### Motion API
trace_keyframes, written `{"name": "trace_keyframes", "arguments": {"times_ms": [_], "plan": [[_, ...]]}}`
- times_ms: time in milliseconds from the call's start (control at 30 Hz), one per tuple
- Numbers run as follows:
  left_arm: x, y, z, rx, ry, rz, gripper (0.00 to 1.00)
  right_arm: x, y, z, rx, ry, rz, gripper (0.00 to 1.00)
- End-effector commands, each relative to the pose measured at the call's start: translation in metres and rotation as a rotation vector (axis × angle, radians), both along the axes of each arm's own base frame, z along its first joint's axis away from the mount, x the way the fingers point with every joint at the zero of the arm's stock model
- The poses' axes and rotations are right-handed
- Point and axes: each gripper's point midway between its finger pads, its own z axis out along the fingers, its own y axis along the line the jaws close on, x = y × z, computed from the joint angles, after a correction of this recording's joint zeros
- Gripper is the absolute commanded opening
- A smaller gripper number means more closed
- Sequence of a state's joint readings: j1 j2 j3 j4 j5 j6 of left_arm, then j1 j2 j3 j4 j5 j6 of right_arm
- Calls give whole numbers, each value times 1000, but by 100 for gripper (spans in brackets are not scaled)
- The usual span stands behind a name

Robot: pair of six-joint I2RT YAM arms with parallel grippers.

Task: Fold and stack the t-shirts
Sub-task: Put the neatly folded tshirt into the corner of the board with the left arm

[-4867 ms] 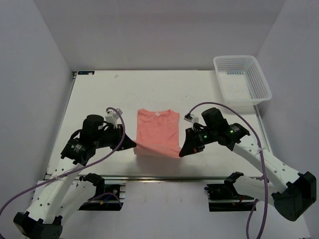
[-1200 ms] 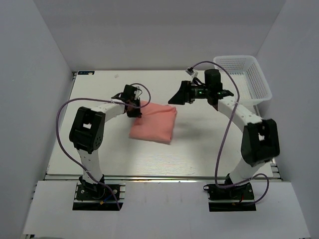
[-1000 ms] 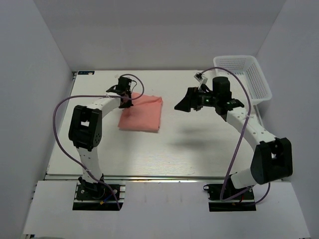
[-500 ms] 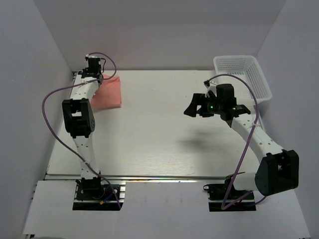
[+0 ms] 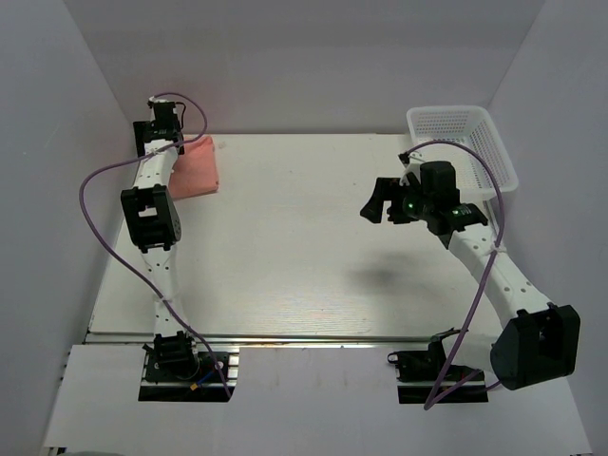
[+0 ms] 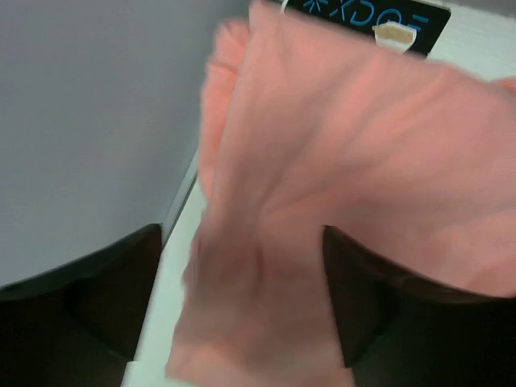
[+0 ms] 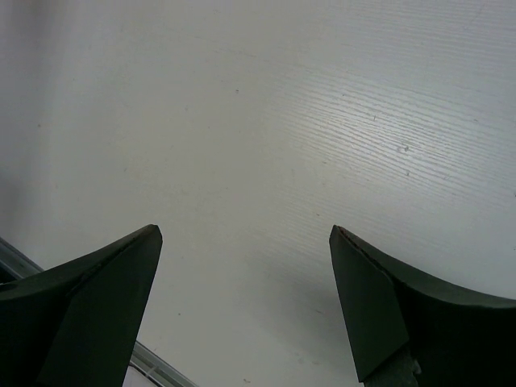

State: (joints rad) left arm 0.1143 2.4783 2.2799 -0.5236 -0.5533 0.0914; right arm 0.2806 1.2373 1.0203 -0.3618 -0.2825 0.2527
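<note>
The folded salmon-pink t-shirt (image 5: 197, 169) lies at the table's far left corner, against the left wall. My left gripper (image 5: 169, 145) reaches over its left edge with the arm stretched far out. In the left wrist view the t-shirt (image 6: 339, 137) is blurred and fills the middle and right of the frame, and the left gripper (image 6: 242, 234) has its dark fingers wide apart with loose cloth between them. My right gripper (image 5: 375, 201) hovers open over bare table at the right; the right gripper (image 7: 246, 230) has nothing between its fingers.
A white mesh basket (image 5: 461, 152) stands at the far right corner. A black label (image 6: 367, 16) marks the table's far left corner beside the grey wall. The grey side walls close in the table left and right.
The left arm carried the folded t-shirt from mid-table to the far left corner, and its fingers have parted. The right arm drew back a little to the right, now open.
</note>
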Motion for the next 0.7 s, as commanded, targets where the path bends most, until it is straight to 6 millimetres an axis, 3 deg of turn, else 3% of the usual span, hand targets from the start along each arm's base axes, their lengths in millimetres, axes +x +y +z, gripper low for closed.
{"name": "trace_keyframes", "arguments": {"times_ms": [0, 67, 233, 333, 400, 433, 467, 500, 567, 667], "plan": [[1, 8, 50, 9, -101, 30, 100, 3, -6, 14, -15, -56, -9, 90], [-1, 8, 45, 9, -95, 30, 100, 1, -6, 15, -13, -57, -7, 90], [-6, 3, 67, -14, -135, 25, 100, -4, -9, 19, -13, -75, -15, 90], [-6, -20, 74, -72, -151, -43, 100, -7, -10, 18, 2, -74, -31, 90], [-8, -40, 95, -145, -205, -88, 100, -13, -10, 12, 15, -63, -36, 90], [-7, -64, 88, -222, -196, -166, 100, -15, -9, 8, 29, -49, -44, 90], [-10, -72, 106, -252, -243, -196, 100, -17, -8, 10, 41, -55, -42, 90], [-13, -86, 93, -298, -230, -215, 100, -20, -9, 8, 48, -46, -45, 90], [-13, -110, 90, -372, -242, -285, 100, -29, -7, 8, 68, -43, -38, 90], [-15, -162, 68, -538, -188, -448, 100, -39, -8, 0, 74, -30, -35, 90]]}}
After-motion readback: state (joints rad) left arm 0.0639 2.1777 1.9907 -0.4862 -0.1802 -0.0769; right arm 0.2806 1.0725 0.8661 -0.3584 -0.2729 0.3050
